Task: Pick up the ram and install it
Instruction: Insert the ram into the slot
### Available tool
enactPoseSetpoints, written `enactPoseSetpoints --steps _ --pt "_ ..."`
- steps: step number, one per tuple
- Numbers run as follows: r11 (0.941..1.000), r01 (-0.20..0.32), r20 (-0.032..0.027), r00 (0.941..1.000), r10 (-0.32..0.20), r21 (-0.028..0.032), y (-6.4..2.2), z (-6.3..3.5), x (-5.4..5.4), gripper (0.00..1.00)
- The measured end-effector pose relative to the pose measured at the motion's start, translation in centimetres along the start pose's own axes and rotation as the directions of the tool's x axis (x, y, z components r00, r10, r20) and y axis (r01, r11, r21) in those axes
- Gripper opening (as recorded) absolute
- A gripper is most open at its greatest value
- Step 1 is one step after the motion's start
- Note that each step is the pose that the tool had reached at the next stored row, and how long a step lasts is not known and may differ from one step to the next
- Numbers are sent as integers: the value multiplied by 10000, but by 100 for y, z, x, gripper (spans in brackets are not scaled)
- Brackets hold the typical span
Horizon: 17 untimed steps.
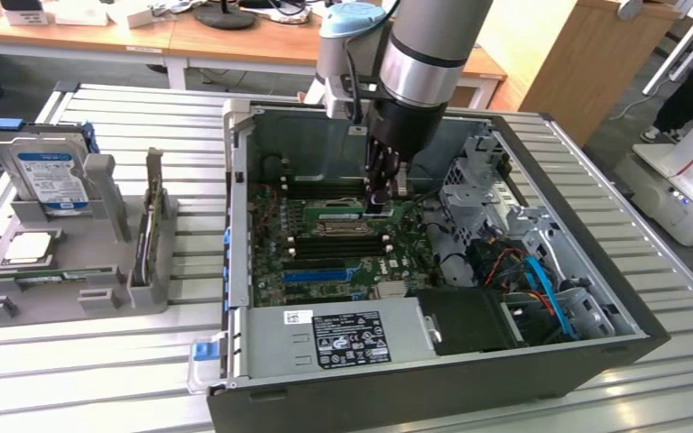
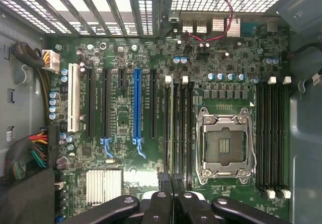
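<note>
Ram (image 1: 337, 215) not yet slotted, slatted table (image 1: 82, 379), wooden desks (image 1: 69, 38)

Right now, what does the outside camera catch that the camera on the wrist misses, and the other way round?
Exterior view: the arm, the slatted table, and a gray holder carrying a hard drive and a processor chip. Wrist view: the empty processor socket seen from straight above, and thin red wires. Both: the motherboard, and the closed claw at one end of the green ram.
</note>
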<state>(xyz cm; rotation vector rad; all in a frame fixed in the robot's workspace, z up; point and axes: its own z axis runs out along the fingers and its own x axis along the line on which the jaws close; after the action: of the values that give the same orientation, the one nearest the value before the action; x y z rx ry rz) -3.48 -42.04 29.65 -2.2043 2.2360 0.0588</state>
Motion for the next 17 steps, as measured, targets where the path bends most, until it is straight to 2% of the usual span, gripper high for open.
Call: enactPoseSetpoints --steps 13,17 --pt "10000 0 1 10000 0 0 0 11 -36 12" --pt "10000 1 2 10000 -1 1 -1 44 -35 12"
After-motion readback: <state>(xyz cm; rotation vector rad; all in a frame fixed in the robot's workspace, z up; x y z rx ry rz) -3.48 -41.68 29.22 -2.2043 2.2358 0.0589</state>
